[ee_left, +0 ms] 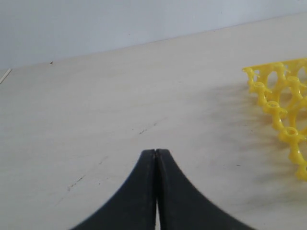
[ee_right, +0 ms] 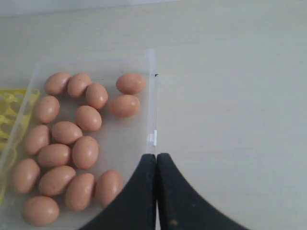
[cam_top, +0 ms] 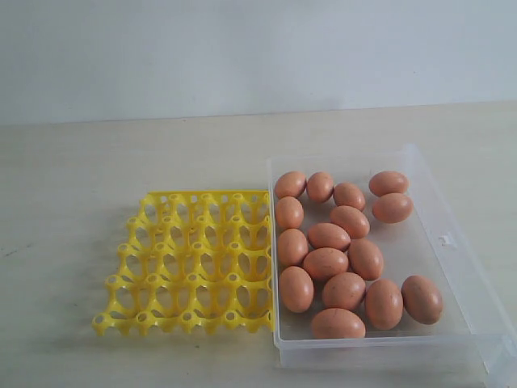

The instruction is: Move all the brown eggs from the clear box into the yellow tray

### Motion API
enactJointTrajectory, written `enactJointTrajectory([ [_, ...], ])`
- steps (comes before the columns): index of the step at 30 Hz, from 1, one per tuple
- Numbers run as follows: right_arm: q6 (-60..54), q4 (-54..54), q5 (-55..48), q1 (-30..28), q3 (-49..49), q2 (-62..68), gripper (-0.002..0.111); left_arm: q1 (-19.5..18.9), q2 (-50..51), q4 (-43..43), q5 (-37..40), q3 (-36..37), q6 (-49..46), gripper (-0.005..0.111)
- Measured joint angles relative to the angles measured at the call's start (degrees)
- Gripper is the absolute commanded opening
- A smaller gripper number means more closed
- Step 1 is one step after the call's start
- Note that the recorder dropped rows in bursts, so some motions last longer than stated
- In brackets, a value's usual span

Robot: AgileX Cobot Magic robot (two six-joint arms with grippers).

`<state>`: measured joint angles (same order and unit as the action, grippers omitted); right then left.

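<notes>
Sixteen brown eggs [cam_top: 325, 263], all lying loose in the clear box [cam_top: 452, 242] on the right of the counter [cam_top: 121, 153]. Yellow tray [cam_top: 194, 259] sits just beside the box's left wall. Left pincer [ee_left: 156, 153]: fingers pressed together, gripping nothing, above bare counter near the tray's edge. Right pincer [ee_right: 156, 157]: likewise closed tight, empty, over the box wall farthest from the tray.

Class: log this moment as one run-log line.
smooth brown eggs: all in clear plastic box | yellow plastic egg tray: empty | left tool: shut | right tool: shut
</notes>
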<state>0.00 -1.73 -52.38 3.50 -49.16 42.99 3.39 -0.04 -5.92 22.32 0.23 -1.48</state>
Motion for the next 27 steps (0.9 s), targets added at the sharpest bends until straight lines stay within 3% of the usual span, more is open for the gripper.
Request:
enactJointTrajectory([
  [3,-5.94,0.0,-0.07,1.88,-0.09,1.62,0.014,0.0,0.0,0.0,0.0,0.0,0.0,0.0],
  [7,-7.87,-0.7,-1.42,4.79,-0.09,5.33,0.044,0.0,0.0,0.0,0.0,0.0,0.0,0.0],
  [9,-8.14,-0.97,-1.09,6.89,-0.09,7.42,0.05,0.0,0.0,0.0,0.0,0.0,0.0,0.0],
  [14,-6.34,-1.2,6.24,13.13,-0.22,11.7,0.044,0.0,0.0,0.0,0.0,0.0,0.0,0.0],
  [16,-4.68,-1.48,6.87,14.37,-0.59,13.78,0.037,0.0,0.0,0.0,0.0,0.0,0.0,0.0],
  [22,-3.81,1.24,-2.38,15.07,-6.23,26.42,0.011,0.0,0.0,0.0,0.0,0.0,0.0,0.0],
  [27,-5.72,-0.63,-8.43,13.86,-16.65,40.12,0.008,0.0,0.0,0.0,0.0,0.0,0.0,0.0],
])
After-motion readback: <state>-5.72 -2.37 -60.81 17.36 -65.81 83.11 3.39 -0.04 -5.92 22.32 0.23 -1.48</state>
